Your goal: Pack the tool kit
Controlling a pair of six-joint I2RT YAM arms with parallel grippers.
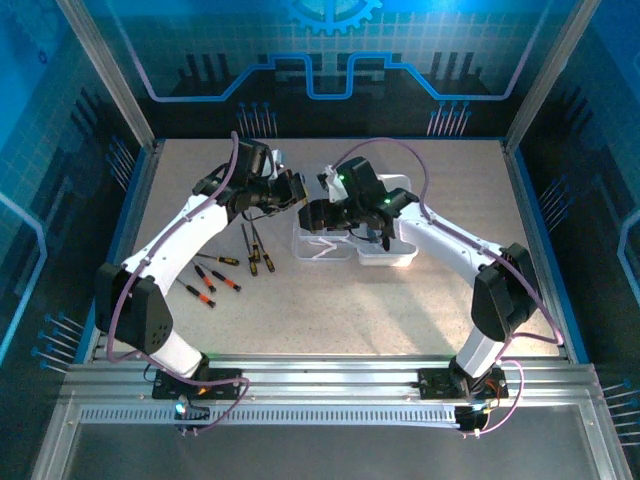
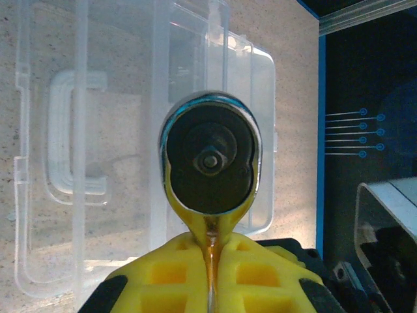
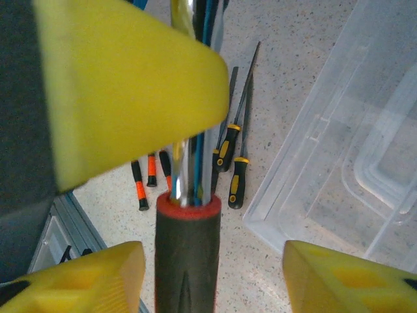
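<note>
- Table (image 1: 400, 320): speckled top, across the middle of the overhead view.
- Case (image 1: 400, 255): clear plastic, lying open at the centre of the overhead view.
- Left gripper (image 2: 210, 246): yellow fingers clamped tight on the wrench's neck, above the case.
- Right gripper (image 3: 212, 261): fingers apart, a gap on either side of the wrench's handle.
- Wrench (image 2: 208, 160): round silver head at the centre of the left wrist view.
- Screwdrivers (image 1: 225, 265): loose on the table, left of the case.

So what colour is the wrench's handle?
Wrench handle: dark grey with a red rim; best in right wrist view.
</note>
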